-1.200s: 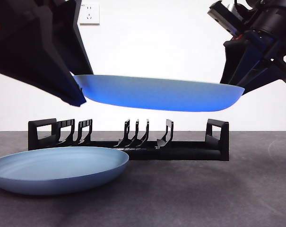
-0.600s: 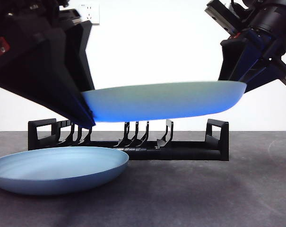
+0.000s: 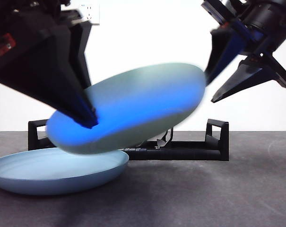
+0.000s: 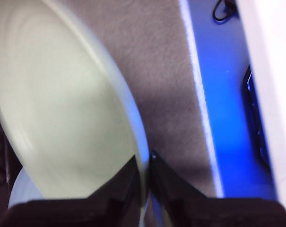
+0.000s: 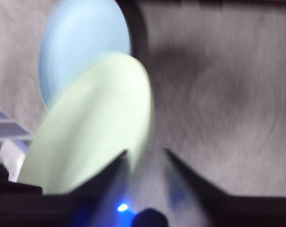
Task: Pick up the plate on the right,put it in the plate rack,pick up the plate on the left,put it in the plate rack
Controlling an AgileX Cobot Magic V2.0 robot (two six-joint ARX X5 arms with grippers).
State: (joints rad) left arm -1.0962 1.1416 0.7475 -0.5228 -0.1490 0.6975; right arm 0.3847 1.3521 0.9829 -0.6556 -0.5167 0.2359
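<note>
While tilted in mid-air, held plate: round shallow pale plate (image 3: 133, 109), blue-tinted in the front view, greenish-white in both wrist views (image 4: 62, 104) (image 5: 91, 127); motion-blurred, low edge toward 8 o'clock, high edge toward 2 o'clock, hanging in front of and above the rack.

Left gripper: black two-jaw gripper (image 4: 143, 165), jaws narrow and clamped on the plate's rim, one jaw on each face; matched in the front view to the big dark arm entering from 10 o'clock, tip (image 3: 88, 118) on the plate's low edge.

Right gripper: black two-jaw gripper (image 5: 146, 158), jaws spread wide with nothing between them — plate rim just beside one jaw, not gripped; in the front view the arm at 1 to 2 o'clock, jaws (image 3: 212, 87) splayed just off the plate's high edge.

Plate rack: long low black plastic rack with curved upright prongs and boxy looped ends (image 3: 213, 142), standing on the table behind both plates, middle hidden by the held plate; slots not seen to hold anything.

Second plate: round shallow light-blue plate (image 3: 57, 170), lying flat on the table at 7 o'clock in front of the rack's end — also seen beyond the held plate in the right wrist view (image 5: 83, 42).

Table: dark grey matte surface (image 3: 204, 194).

Wall: white, with a white socket (image 3: 91, 12) at 11 o'clock.
</note>
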